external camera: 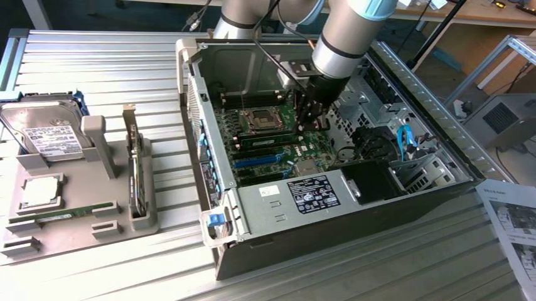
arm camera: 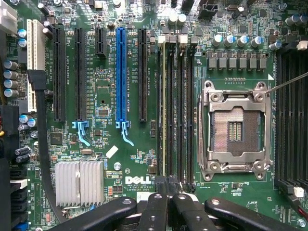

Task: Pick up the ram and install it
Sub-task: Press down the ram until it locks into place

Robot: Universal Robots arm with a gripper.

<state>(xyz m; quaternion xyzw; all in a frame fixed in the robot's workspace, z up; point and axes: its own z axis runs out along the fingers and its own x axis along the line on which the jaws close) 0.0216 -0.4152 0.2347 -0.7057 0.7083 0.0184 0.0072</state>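
one open grey metal computer case (external camera: 277, 207) holds one green motherboard (arm camera: 106, 144). the board carries one empty square silver processor socket (arm camera: 234, 130), one ribbed silver heatsink (arm camera: 79, 183), one blue expansion slot (arm camera: 121, 74), four black expansion slots and one white expansion slot (arm camera: 32, 62). one grey moulded parts tray (external camera: 75, 213) holds one silver hard drive (external camera: 46, 132), one square silver processor chip (external camera: 40, 191), one narrow green memory stick (external camera: 63, 215) and one upright dark expansion card (external camera: 134, 182).

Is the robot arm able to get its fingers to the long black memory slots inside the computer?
Probably yes. The case lies open, and the gripper hangs right over the memory slots beside the empty processor socket, fingers shut, with nothing between them.
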